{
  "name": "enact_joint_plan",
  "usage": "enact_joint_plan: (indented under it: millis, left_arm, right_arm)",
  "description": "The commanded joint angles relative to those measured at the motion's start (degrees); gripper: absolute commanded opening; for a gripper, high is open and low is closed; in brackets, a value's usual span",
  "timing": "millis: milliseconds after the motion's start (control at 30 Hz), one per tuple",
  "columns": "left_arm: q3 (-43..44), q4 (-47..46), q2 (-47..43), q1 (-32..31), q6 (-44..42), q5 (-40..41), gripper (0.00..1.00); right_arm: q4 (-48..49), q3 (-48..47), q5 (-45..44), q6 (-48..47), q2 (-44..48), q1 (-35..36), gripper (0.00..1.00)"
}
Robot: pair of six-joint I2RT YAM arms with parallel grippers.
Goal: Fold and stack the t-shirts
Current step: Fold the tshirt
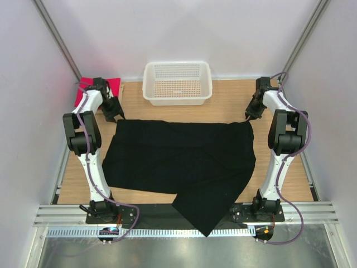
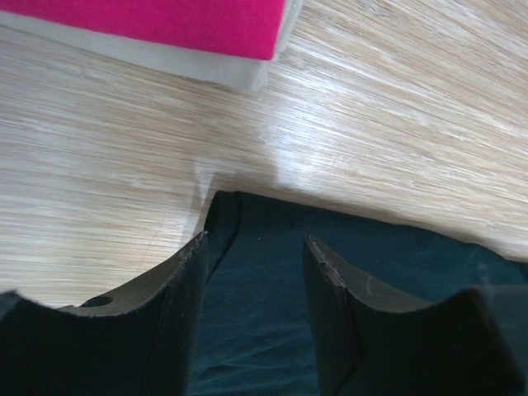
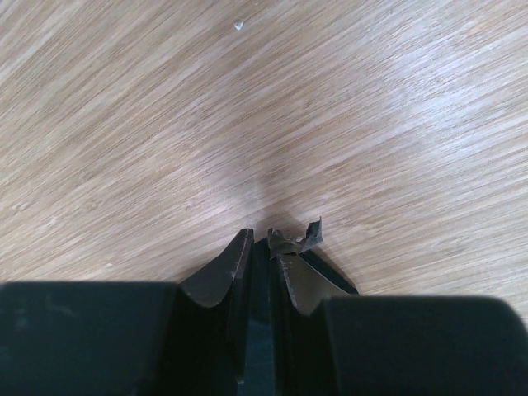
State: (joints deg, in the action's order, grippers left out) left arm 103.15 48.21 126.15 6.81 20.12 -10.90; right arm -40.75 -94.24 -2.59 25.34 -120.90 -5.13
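A large black t-shirt [image 1: 184,162] lies spread across the wooden table, its near corner hanging over the front edge. My left gripper [image 1: 114,114] stands at its far left corner. In the left wrist view this gripper [image 2: 256,247] is open, its fingers straddling the black cloth [image 2: 396,247] low over it. My right gripper [image 1: 250,114] is at the far right corner. Seen from the right wrist, it [image 3: 262,239] is closing on a thin fold of the black t-shirt [image 3: 264,313]. A pink-red t-shirt [image 2: 165,21] lies folded on a beige one [image 2: 165,62] at the far left.
A white mesh basket [image 1: 177,100] stands at the back middle of the table. The pink-red t-shirt [image 1: 114,85] sits in the back left corner, just behind my left arm. Grey walls close in both sides, and a metal rail runs along the near edge.
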Motion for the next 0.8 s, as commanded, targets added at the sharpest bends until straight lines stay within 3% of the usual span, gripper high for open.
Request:
enact_joint_plan:
  millis: [0, 167, 433, 633, 700, 767]
  left_arm:
    - [1.7, -1.3, -0.5, -0.1, -1.1, 2.2, 0.52]
    - [2.4, -1.1, 1.1, -0.2, -1.0, 1.8, 0.51]
    - [5.3, -0.2, 4.1, -0.5, -1.0, 0.4, 0.42]
    - [5.7, -0.9, 4.2, -0.5, 0.1, 0.4, 0.24]
    - [5.9, -1.4, 4.0, -0.5, 0.5, 1.2, 0.12]
    - [5.8, -1.8, 3.7, -0.5, 0.9, 2.5, 0.00]
  right_arm:
    - [0.9, -1.9, 0.7, -0.3, -0.1, -0.2, 0.19]
    - [1.2, -1.9, 1.5, -0.2, -0.4, -0.3, 0.18]
    - [1.1, -2.1, 1.9, -0.4, -0.7, -0.3, 0.15]
    - [0.9, -2.6, 1.3, -0.1, -0.6, -0.5, 0.08]
    - [0.7, -2.6, 0.7, 0.8, -0.5, -0.5, 0.01]
    - [0.5, -2.1, -2.7, 1.9, 0.6, -0.5, 0.01]
